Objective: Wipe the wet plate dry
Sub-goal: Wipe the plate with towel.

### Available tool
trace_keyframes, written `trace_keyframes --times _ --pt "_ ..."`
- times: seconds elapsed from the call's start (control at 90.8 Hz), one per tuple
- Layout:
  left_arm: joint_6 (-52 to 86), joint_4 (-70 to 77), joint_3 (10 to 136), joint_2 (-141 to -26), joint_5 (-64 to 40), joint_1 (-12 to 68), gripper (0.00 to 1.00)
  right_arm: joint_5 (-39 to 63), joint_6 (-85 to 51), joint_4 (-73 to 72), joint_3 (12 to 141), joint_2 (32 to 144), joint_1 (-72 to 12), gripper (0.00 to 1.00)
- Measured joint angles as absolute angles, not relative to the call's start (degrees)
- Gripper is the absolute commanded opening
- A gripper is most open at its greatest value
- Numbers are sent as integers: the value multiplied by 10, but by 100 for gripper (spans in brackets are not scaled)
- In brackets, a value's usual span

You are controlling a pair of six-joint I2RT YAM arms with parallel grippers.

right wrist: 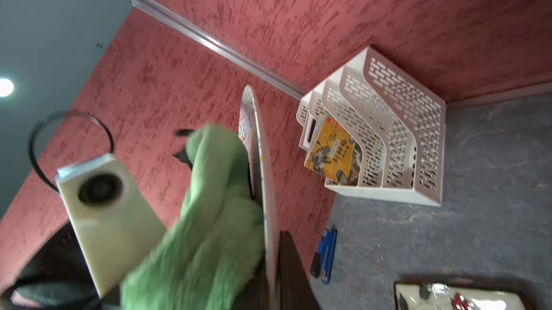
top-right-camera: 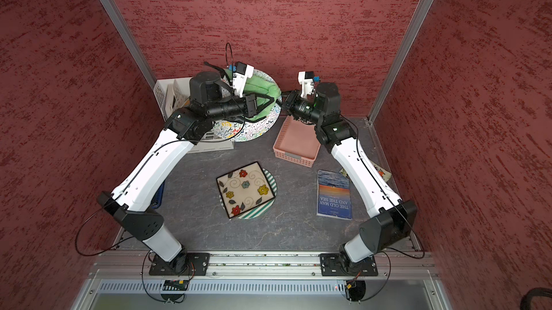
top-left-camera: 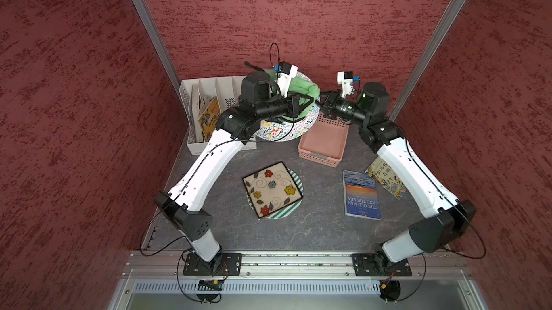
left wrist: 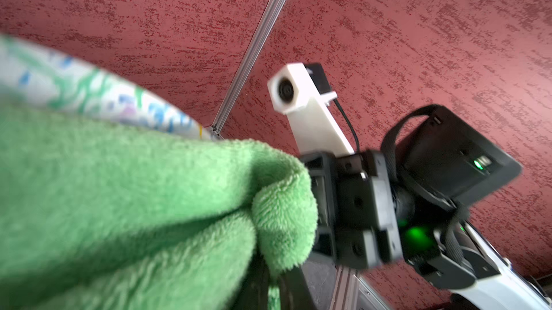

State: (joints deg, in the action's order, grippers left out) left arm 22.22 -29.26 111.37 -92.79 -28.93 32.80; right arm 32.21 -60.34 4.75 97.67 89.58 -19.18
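A round plate (top-left-camera: 283,132) (top-right-camera: 254,134) with coloured squiggles is held up, tilted, above the back of the table. My right gripper (top-left-camera: 320,103) (top-right-camera: 283,102) is shut on the plate's rim; in the right wrist view the plate (right wrist: 265,159) shows edge-on between the dark fingers of the right gripper (right wrist: 273,263). A green cloth (top-left-camera: 301,86) (top-right-camera: 260,88) (right wrist: 215,204) lies against the plate's face. My left gripper (top-left-camera: 309,100) (left wrist: 273,281) is shut on the green cloth (left wrist: 119,204), and the plate's rim (left wrist: 89,90) shows behind it.
A white file rack (top-left-camera: 206,105) (right wrist: 388,132) with booklets stands at the back left. A pink basket (top-left-camera: 324,141) sits below the right gripper. A square floral plate (top-left-camera: 270,190) rests on a striped round one mid-table. Two books (top-left-camera: 361,195) lie at the right.
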Motion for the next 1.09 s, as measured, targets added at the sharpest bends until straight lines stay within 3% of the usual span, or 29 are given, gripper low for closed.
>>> trace_keyframes --times 0.198,0.474,0.639,0.892,1.091 --pt "271 -288 987 -814 -241 291 0 320 -621 -22 1009 906 -130 0" --pt "282 -348 1128 -855 -191 192 0 345 -604 -30 848 804 -229 0" --pt "261 -352 1198 -929 -257 222 0 357 -595 3 842 794 -245 0" --pt "222 -352 1202 -976 -312 343 0 329 -598 66 990 886 -186 0" --pt "256 -342 1108 -905 -287 312 0 320 -596 59 1013 885 -108 0"
